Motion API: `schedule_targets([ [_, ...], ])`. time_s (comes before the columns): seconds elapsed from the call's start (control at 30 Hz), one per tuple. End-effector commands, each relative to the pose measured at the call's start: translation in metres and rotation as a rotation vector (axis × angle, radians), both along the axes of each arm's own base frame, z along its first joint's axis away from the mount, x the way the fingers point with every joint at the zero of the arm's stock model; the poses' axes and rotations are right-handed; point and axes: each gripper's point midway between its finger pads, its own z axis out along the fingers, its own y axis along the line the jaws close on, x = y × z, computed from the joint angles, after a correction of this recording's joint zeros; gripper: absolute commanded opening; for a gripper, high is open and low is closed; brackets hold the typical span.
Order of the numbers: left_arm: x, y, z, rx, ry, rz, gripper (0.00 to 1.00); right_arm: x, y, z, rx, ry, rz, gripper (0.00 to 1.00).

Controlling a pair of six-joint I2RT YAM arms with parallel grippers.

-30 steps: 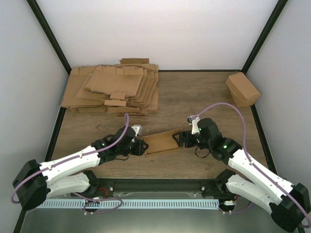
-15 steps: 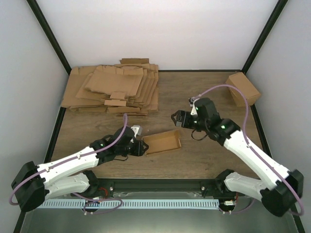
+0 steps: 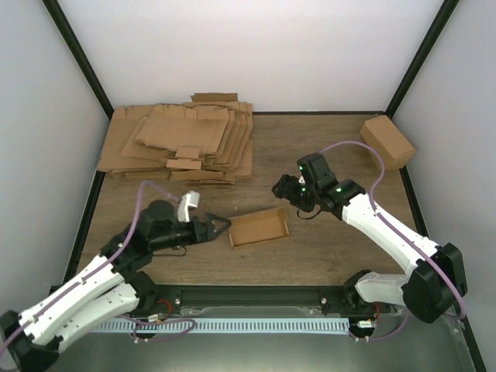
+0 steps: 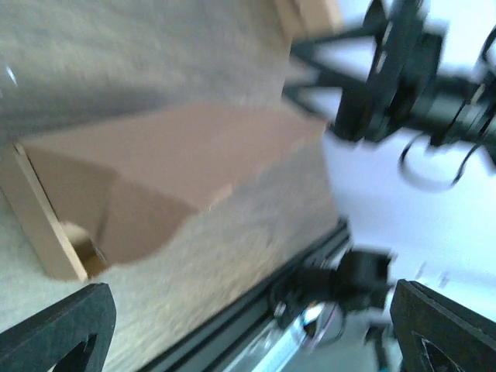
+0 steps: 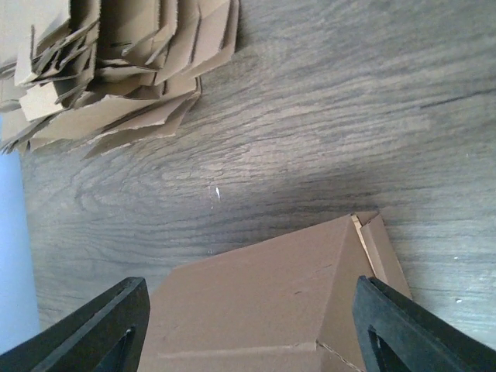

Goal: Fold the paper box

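Note:
The paper box [image 3: 260, 227] lies on the table as a small brown carton, free of both grippers. My left gripper [image 3: 219, 225] stands just off its left end, jaws wide open and holding nothing. In the blurred left wrist view the paper box [image 4: 155, 167] sits ahead of the spread fingertips [image 4: 54, 333]. My right gripper [image 3: 280, 188] hovers open above and behind the box's right end. The right wrist view looks down on the paper box [image 5: 279, 302] between its black fingertips [image 5: 101, 333], with nothing held.
A thick pile of flat brown sheets [image 3: 182, 143] fills the back left of the table, also seen as the pile [image 5: 116, 62] in the right wrist view. Another brown cardboard cuboid [image 3: 387, 142] stands at the back right corner. Black frame rails edge the table.
My left gripper has let go of the box's left end, opened wide and drawn back to the left. My right gripper has left the box's right end, lifting up and back.

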Motion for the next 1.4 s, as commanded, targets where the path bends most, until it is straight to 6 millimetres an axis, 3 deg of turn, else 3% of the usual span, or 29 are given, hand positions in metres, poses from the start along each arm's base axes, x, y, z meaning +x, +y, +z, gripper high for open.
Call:
schedule_targets([
  [0.0, 0.019, 0.015, 0.013, -0.198, 0.141, 0.122, 1.00, 0.004, 0.004, -0.001, 0.047, 0.056, -0.045, 0.73],
  [0.1, 0.036, 0.021, 0.006, -0.246, 0.173, 0.177, 1.00, 0.001, 0.007, -0.004, 0.060, 0.082, -0.042, 0.71],
  [0.23, 0.048, 0.011, 0.002, -0.371, 0.246, 0.171, 0.99, -0.004, 0.011, -0.009, 0.087, 0.115, -0.031, 0.64],
  [0.43, 0.058, -0.002, -0.006, -0.358, 0.284, 0.140, 0.85, -0.020, 0.015, -0.027, 0.120, 0.187, 0.002, 0.54],
  [0.7, 0.052, -0.005, -0.037, -0.320, 0.346, 0.128, 0.60, -0.036, 0.018, -0.046, 0.165, 0.235, 0.025, 0.46],
  [0.87, 0.048, -0.002, -0.053, -0.283, 0.360, 0.133, 0.52, -0.038, 0.016, -0.051, 0.157, 0.245, 0.027, 0.36],
  [1.07, 0.043, -0.001, -0.073, -0.247, 0.384, 0.130, 0.38, -0.050, 0.014, -0.071, 0.153, 0.294, 0.036, 0.24],
  [1.37, 0.038, -0.005, -0.083, -0.228, 0.400, 0.115, 0.34, -0.055, 0.020, -0.071, 0.203, 0.317, 0.050, 0.21],
])
